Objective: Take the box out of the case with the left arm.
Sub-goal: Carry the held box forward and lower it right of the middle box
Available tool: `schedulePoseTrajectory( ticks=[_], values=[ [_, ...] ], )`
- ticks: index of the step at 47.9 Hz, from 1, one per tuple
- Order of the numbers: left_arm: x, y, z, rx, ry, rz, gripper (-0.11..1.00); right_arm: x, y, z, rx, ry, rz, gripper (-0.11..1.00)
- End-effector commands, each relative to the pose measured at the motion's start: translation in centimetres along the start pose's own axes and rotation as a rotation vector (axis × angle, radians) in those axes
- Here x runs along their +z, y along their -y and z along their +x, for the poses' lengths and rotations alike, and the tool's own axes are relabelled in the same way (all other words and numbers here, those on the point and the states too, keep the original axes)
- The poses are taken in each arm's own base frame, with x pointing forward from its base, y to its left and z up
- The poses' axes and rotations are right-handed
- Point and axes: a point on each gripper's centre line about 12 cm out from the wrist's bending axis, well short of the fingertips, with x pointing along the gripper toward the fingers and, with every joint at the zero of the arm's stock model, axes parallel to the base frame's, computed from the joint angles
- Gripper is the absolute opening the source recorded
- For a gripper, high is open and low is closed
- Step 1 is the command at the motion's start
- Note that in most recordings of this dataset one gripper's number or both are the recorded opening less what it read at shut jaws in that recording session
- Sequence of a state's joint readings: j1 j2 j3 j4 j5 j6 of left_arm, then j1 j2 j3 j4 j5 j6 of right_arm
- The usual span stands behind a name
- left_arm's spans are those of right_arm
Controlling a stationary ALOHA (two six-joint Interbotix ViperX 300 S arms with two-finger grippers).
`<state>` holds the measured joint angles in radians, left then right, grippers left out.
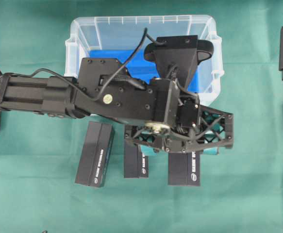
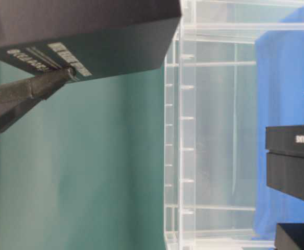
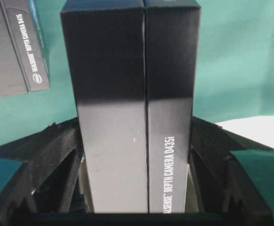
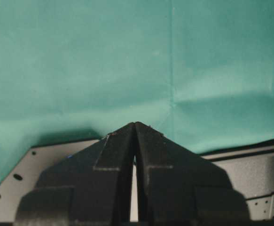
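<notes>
Desk (image 1: pixel 29 204): flat surface under a matte teal-green cloth with faint creases. Left arm (image 1: pixel 39 94): long black arm of angular segments with loose black cables, reaching in from the left edge across the front wall of the case. Loose box, leftmost (image 1: pixel 94 154): slim rectangular black carton with white lettering on its side, lying on the cloth in front of the case. Loose box, middle (image 1: pixel 135 162): same make, partly hidden under the arm. Case (image 1: pixel 83 26): clear, rigid, rectangular plastic tub with a rimmed edge and bright blue bottom lining, standing at the back. Left gripper (image 3: pixel 137 155): black open-lattice frame with teal pads, clamped on the box (image 3: pixel 132 117), a smooth matte black carton with a lengthwise seam and white lettering; it is outside the case, over the cloth in front of it, right of the two loose boxes. It is held clear of the cloth. Right gripper (image 4: pixel 135 141): black wedge-shaped fingers pressed together, holding nothing, above bare cloth.
</notes>
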<state>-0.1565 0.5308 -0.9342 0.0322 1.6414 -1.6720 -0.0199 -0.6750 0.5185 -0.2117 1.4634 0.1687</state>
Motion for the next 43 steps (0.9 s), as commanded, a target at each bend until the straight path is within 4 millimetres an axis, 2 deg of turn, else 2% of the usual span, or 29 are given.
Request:
schedulePoseTrajectory(
  ticks=[1, 33, 43],
  values=[
    [0.32, -0.15, -3.32, -0.07, -0.003, -0.005, 0.62, 0.19, 0.11, -0.34, -0.001, 0.015, 0.005, 0.01],
    [0.32, -0.15, -3.32, -0.07, -0.003, -0.005, 0.62, 0.17, 0.12, -0.34, -0.001, 0.014, 0.005, 0.01],
    [0.24, -0.37, -2.65, -0.049, -0.002, -0.005, 0.62, 0.17, 0.12, -0.34, -0.001, 0.014, 0.005, 0.01]
  ],
)
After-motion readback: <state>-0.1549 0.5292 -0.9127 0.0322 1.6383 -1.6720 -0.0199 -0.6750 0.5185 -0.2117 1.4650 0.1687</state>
